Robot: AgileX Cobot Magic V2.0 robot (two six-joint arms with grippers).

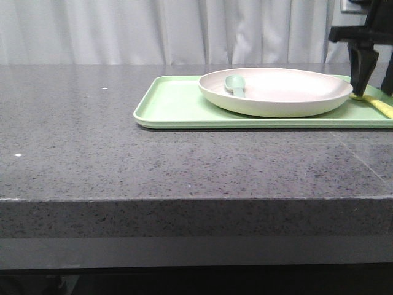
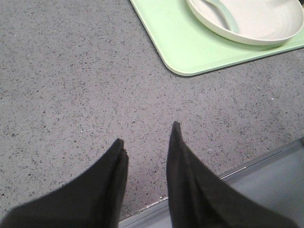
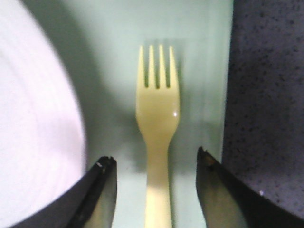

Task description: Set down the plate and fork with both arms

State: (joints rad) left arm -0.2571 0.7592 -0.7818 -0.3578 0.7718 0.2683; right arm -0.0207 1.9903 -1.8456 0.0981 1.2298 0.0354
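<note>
Pale-yellow plastic, the fork (image 3: pixel 157 142) is lying on the green tray (image 3: pixel 199 71) between my right pincer's (image 3: pixel 154 190) wide-open jaws, the plate (image 3: pixel 33 123) just beside. I've just let go of the handle and am drawing away. Left pincer (image 2: pixel 147 142) is hovering, open, over the tabletop (image 2: pixel 71 71).

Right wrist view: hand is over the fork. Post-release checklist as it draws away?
1. Right hand open: ok, fingers apart on either side of the handle.
2. fork centred between the fingers: ok, handle runs down the middle of the gap.
3. Fork lies flat on the tray, beside the plate: ok.
4. Clearance to the plate rim: cannot tell, one finger sits close to it.
5. Fingers high enough to clear the fork: cannot tell from these views.
6. Left hand out of the way: ok, open over bare table, short of the tray. spoon rests in the plate.
</note>
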